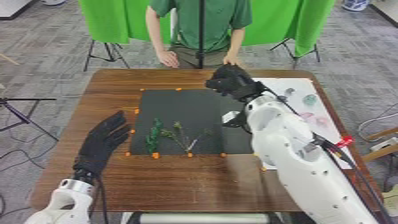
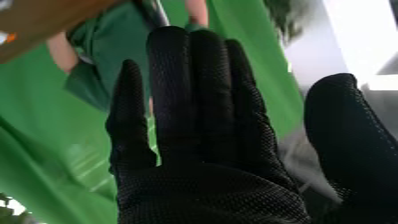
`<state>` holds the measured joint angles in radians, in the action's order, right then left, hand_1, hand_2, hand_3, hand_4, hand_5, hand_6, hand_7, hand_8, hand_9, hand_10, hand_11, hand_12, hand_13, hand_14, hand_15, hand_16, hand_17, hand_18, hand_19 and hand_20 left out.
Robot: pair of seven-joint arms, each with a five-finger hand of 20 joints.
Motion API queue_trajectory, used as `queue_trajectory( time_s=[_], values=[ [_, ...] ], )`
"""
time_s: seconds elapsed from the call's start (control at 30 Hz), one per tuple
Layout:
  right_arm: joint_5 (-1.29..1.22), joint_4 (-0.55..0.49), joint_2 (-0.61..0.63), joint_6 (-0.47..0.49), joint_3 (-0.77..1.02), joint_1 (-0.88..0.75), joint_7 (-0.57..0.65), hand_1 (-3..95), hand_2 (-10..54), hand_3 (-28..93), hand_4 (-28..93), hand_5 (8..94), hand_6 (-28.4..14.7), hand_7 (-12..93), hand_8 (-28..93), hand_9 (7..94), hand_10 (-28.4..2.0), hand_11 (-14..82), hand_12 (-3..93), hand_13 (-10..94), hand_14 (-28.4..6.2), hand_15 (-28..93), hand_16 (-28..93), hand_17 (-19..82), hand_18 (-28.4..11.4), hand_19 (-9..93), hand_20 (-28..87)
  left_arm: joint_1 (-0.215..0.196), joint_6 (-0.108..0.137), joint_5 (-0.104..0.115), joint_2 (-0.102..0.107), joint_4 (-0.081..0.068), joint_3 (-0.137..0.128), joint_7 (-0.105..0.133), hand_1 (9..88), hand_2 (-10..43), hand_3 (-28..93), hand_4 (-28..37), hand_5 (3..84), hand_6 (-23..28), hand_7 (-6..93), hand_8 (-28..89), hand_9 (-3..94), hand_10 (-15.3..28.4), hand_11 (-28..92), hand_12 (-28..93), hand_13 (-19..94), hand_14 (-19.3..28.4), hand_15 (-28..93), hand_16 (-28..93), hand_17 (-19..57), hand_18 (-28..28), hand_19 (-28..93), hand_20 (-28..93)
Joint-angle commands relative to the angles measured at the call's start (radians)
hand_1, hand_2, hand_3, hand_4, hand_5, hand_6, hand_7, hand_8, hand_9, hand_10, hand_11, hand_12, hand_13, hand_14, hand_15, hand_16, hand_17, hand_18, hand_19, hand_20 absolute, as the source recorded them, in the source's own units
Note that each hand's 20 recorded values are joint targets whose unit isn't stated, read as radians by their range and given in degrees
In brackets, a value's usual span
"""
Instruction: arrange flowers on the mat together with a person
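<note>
In the head view, the black mat (image 1: 191, 107) lies mid-table. A dense green sprig (image 1: 154, 136) stands lengthwise on its near left part, with thin branching stems (image 1: 187, 141) beside it. My right hand (image 1: 233, 81) is above the far right corner of the mat, and its forearm hides part of the mat's right side. My left hand (image 1: 101, 142) is left of the mat, fingers straight and holding nothing. In the right wrist view, my right hand (image 2: 200, 185) has straight fingers, the thumb stands apart, and nothing is held.
A white sheet (image 1: 298, 86) at the right carries a green piece (image 1: 310, 100) and a pink piece (image 1: 322, 121), partly behind my right arm. Small orange bits (image 1: 155, 155) line the mat's edges. A red tag is on my right arm's cable.
</note>
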<state>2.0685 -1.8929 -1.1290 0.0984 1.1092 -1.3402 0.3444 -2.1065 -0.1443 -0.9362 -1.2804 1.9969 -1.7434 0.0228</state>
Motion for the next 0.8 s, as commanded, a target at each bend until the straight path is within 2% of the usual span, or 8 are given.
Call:
queue_trajectory(
  time_s=[0.03, 0.13, 0.2, 0.33, 0.4, 0.57, 0.67, 0.8],
  values=[
    [-0.699, -0.018, 0.201, 0.142, 0.386, -0.197, -0.080, 21.3, 8.4, 85, -24, 51.7, -4.7, 28, -14, 49.4, -16.3, 36.5, 27.3, 45, -13.2, 52, 17, 14, -22.4, 56, 26, -0.046, 0.031, 0.042, 0.008, 0.020, -0.039, 0.029, 26.3, -1.5, 70, -28.3, 31.2, 4.2, 19.6, -11, 21.6, 11.5, 25, 12, 22, 14.4, 24, -2, -9.5, 21.7, 45, 3],
    [-0.918, -0.042, 0.245, 0.193, 0.508, -0.298, -0.127, 20.4, 7.0, 86, -24, 45.9, -5.1, 27, -14, 43.1, -16.3, 29.0, 24.4, 37, -12.9, 41, 16, 11, -22.4, 51, 25, -0.062, 0.036, 0.050, 0.019, 0.032, -0.057, 0.036, 26.4, -1.6, 70, -28.3, 31.2, 4.2, 19.5, -11, 21.7, 11.5, 25, 12, 22, 14.3, 23, -2, -9.4, 21.8, 45, 3],
    [-0.985, -0.067, 0.279, 0.181, 0.549, -0.357, -0.151, 19.3, 5.2, 87, -24, 43.5, -5.1, 23, -13, 41.0, -15.7, 22.4, 23.5, 35, -13.2, 33, 19, 11, -22.2, 47, 24, -0.074, 0.037, 0.050, 0.018, 0.037, -0.068, 0.038, 26.3, -1.7, 70, -28.3, 31.1, 4.2, 19.5, -11, 21.6, 11.5, 25, 12, 22, 14.3, 23, -2, -9.5, 21.8, 45, 3],
    [-1.060, -0.107, 0.301, 0.200, 0.615, -0.452, -0.171, 16.4, 2.3, 86, -25, 37.1, -5.7, 13, -9, 37.3, -13.4, 11.8, 21.6, 32, -12.6, 15, 25, 9, -21.3, 35, 21, -0.089, 0.058, 0.015, 0.025, 0.041, -0.070, 0.045, 26.2, -1.7, 70, -28.3, 31.1, 4.2, 19.5, -11, 21.6, 11.4, 25, 12, 22, 14.2, 23, -2, -9.4, 21.9, 45, 3],
    [-1.095, -0.135, 0.294, 0.165, 0.641, -0.508, -0.194, 15.0, 1.0, 85, -25, 34.0, -5.8, 11, -9, 35.0, -12.1, 8.0, 20.9, 29, -11.9, 9, 27, 7, -20.8, 29, 19, -0.092, 0.059, 0.028, 0.027, 0.041, -0.066, 0.061, 26.2, -1.7, 70, -28.3, 31.2, 4.2, 19.4, -11, 21.6, 11.5, 25, 12, 22, 14.2, 23, -2, -9.3, 21.7, 45, 3],
    [-1.193, -0.201, 0.247, 0.061, 0.693, -0.632, -0.263, 14.0, -1.3, 84, -26, 32.5, -5.7, 10, -8, 32.9, -10.6, 5.0, 19.8, 27, -11.2, 6, 27, 5, -20.1, 26, 18, -0.090, 0.087, 0.044, 0.032, 0.038, -0.045, 0.109, 25.5, -2.1, 69, -28.3, 30.9, 4.2, 19.2, -11, 21.5, 11.5, 25, 12, 21, 14.0, 22, -2, -8.9, 21.0, 45, 3],
    [-1.185, -0.229, 0.215, 0.031, 0.717, -0.685, -0.282, 13.3, -2.8, 84, -27, 33.0, -5.6, 10, -8, 32.7, -10.2, 4.4, 19.4, 26, -10.6, 4, 27, 4, -19.8, 24, 17, -0.078, 0.081, 0.057, 0.031, 0.033, -0.041, 0.110, 25.2, -2.3, 69, -28.3, 30.4, 4.0, 19.1, -11, 20.9, 11.3, 25, 12, 20, 13.5, 21, -2, -9.0, 21.1, 44, 2],
    [-1.224, -0.228, 0.195, -0.001, 0.707, -0.694, -0.289, 13.2, -2.9, 84, -27, 35.5, -6.3, 13, -8, 34.4, -11.1, 7.2, 21.1, 27, -10.9, 5, 27, 4, -19.8, 23, 17, -0.077, 0.075, 0.051, 0.027, 0.027, -0.040, 0.097, 25.6, -2.1, 70, -28.3, 30.3, 4.0, 19.2, -11, 20.7, 11.2, 25, 13, 21, 13.4, 20, -1, -9.1, 21.2, 44, 3]
  ],
)
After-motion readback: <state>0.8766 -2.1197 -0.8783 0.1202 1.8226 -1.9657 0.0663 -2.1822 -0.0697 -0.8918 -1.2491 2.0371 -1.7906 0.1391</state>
